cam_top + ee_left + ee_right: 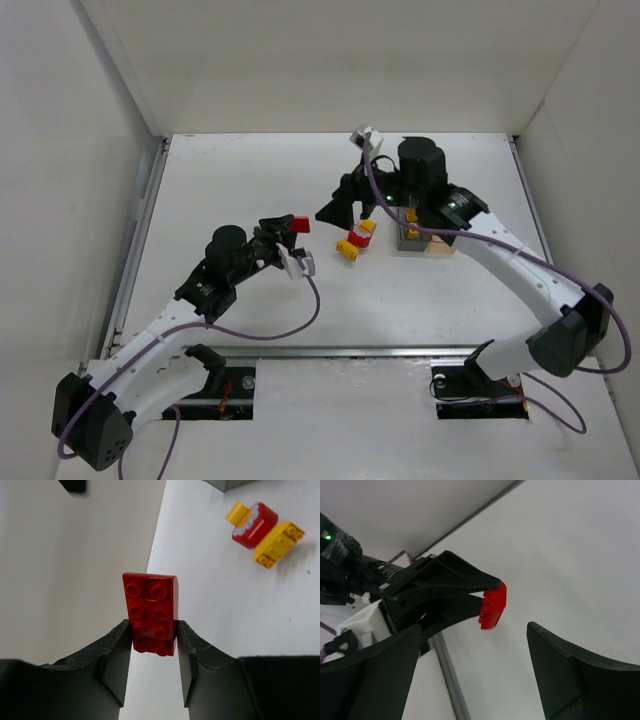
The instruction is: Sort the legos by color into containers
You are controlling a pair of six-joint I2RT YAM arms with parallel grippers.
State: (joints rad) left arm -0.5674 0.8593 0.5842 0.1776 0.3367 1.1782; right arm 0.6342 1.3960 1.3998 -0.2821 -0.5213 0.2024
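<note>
My left gripper (154, 630) is shut on a red lego (151, 612), a flat studded brick held by its lower end above the table. From above, that red lego (298, 225) and the left gripper (291, 229) sit left of centre. My right gripper (338, 205) hangs open a short way to the right, with nothing between its fingers. In the right wrist view the red lego (492, 605) shows ahead of the open right gripper (474, 627). A red lego (358, 240) and two yellow legos (347, 251) lie clustered on the table. The containers (428, 245), dark grey and tan, stand just right of them.
White walls close in the table on the left, back and right. A grey metal rail (447, 675) runs along the table's left edge. A purple cable (375, 190) loops over the right arm above the containers.
</note>
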